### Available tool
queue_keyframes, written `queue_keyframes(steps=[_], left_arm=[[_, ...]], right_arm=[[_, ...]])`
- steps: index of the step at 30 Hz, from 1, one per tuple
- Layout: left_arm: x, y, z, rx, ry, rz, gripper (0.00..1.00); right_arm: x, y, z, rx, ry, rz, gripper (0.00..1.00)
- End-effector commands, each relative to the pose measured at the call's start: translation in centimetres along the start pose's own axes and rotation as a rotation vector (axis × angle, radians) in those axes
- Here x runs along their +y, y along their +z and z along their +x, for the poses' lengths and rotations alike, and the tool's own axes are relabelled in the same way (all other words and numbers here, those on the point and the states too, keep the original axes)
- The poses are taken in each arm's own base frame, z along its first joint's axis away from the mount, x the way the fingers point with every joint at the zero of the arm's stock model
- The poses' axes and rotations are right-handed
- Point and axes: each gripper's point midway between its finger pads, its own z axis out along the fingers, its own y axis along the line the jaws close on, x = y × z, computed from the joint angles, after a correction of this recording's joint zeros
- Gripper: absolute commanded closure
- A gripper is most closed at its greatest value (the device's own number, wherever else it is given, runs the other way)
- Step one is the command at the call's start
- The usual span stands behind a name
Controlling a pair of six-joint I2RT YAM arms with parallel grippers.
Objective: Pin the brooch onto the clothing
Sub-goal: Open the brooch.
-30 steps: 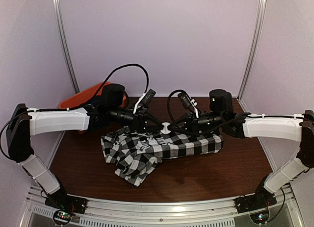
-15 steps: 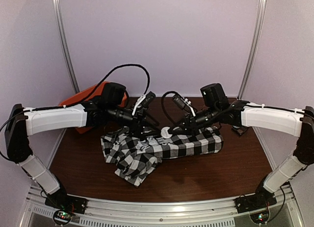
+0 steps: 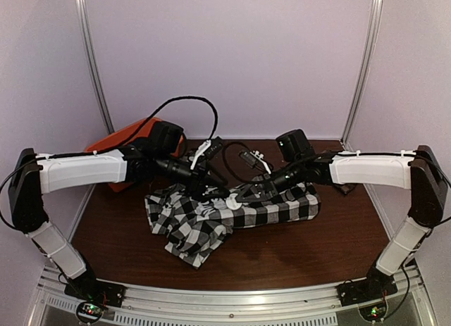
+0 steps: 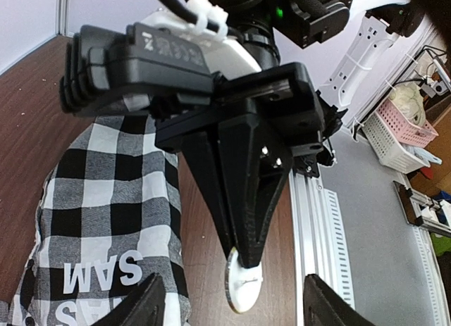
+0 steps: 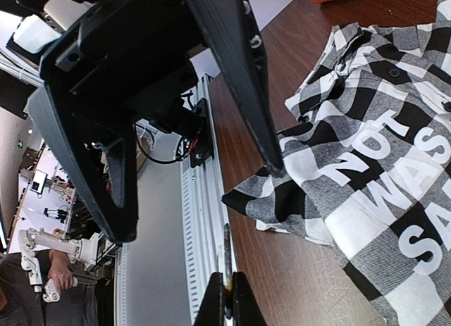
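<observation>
A black-and-white checked shirt (image 3: 276, 209) lies across the middle of the dark brown wooden table (image 3: 303, 259). Its end toward the left arm is bunched into folds and its other end is flatter. White block lettering (image 5: 394, 178) runs across it, and the wrist views cut it off at their borders.

Bare wood shows between the shirt's near edge and the ribbed metal rail (image 3: 232, 299) along the table front. More shows beyond the shirt's end on the right arm's side. Behind the shirt's bunched end sits an orange object (image 3: 118, 139), mostly hidden by the left arm.

Both claws meet above the shirt's far edge. The right gripper (image 4: 246, 259) is clamped on a small white round brooch (image 4: 241, 289), which the right wrist view shows only edge-on. The left gripper (image 5: 190, 174) stands spread wide with nothing between its fingers, just beside the brooch.

From above, black cables and wrists hide the cloth beneath. Whether the brooch touches the shirt cannot be told.
</observation>
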Motion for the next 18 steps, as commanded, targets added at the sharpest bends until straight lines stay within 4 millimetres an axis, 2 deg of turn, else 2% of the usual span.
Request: queue_keyframes(steps=[1, 4, 12, 18], left_arm=[[-0.18, 0.15, -0.67, -0.001, 0.035, 0.032, 0.33], [-0.37, 0.26, -0.49, 0.006, 0.036, 0.050, 0.33], [-0.40, 0.75, -0.12, 0.019, 0.032, 0.058, 0.43], [-0.44, 0.91, -0.03, 0.023, 0.036, 0.060, 0.54]], right_arm=[[2.25, -0.17, -1.44, -0.021, -0.011, -0.086, 1.00], [2.59, -0.27, -1.61, -0.025, -0.004, -0.101, 1.00], [2.95, -0.21, -1.98, -0.040, 0.012, -0.128, 1.00], [3.13, -0.11, -2.16, -0.047, 0.030, -0.147, 1.00]])
